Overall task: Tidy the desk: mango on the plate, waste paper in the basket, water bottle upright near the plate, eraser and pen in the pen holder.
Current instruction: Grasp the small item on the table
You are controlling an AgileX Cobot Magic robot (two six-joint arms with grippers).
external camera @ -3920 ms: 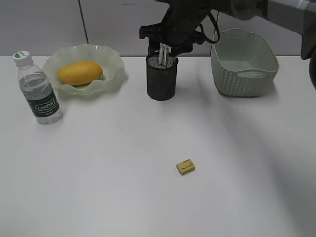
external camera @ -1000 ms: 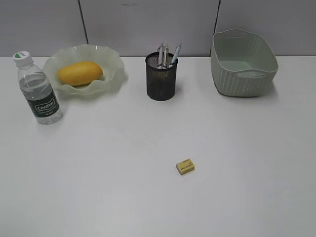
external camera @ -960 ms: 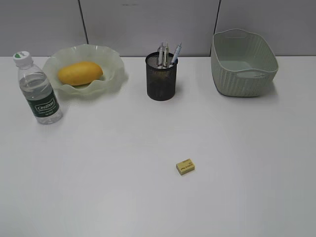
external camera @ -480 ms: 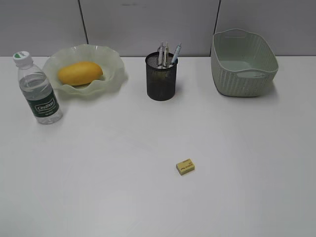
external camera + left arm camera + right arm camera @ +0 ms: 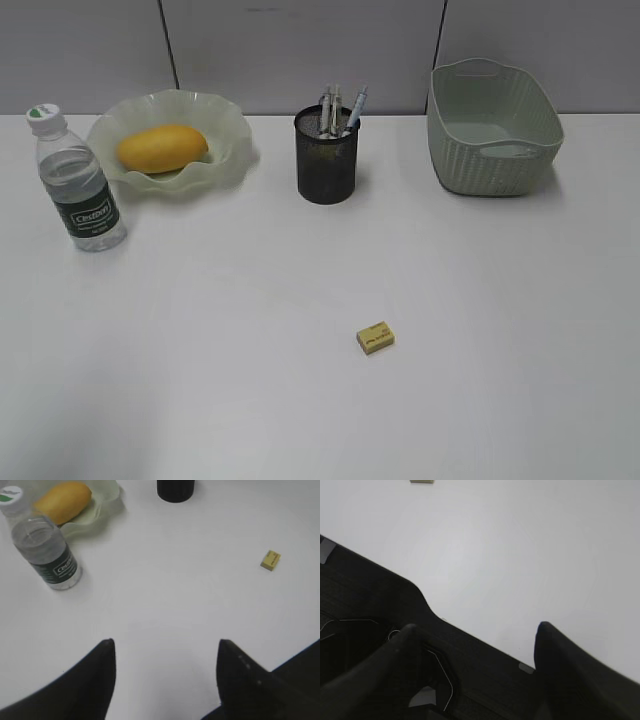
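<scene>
The yellow eraser [image 5: 375,338] lies on the white desk [image 5: 300,380], front of middle; it also shows in the left wrist view [image 5: 270,560] and at the top edge of the right wrist view [image 5: 421,481]. The mango [image 5: 162,147] rests in the pale green plate [image 5: 230,120]. The water bottle [image 5: 80,185] stands upright left of the plate. Pens [image 5: 338,108] stick out of the black mesh pen holder [image 5: 327,160]. The basket [image 5: 492,130] stands at the back right; no waste paper shows. My left gripper [image 5: 165,642] is open and empty above the desk. My right gripper [image 5: 475,627] is open and empty over the desk's front edge.
A grey panelled wall runs behind the desk. In the right wrist view a dark surface [image 5: 380,620] lies below the desk's edge. Neither arm shows in the exterior view.
The arm that was over the pen holder 3.9 s ago has left the exterior view, leaving pens in the holder. Over the last second nothing on the desk has moved.
</scene>
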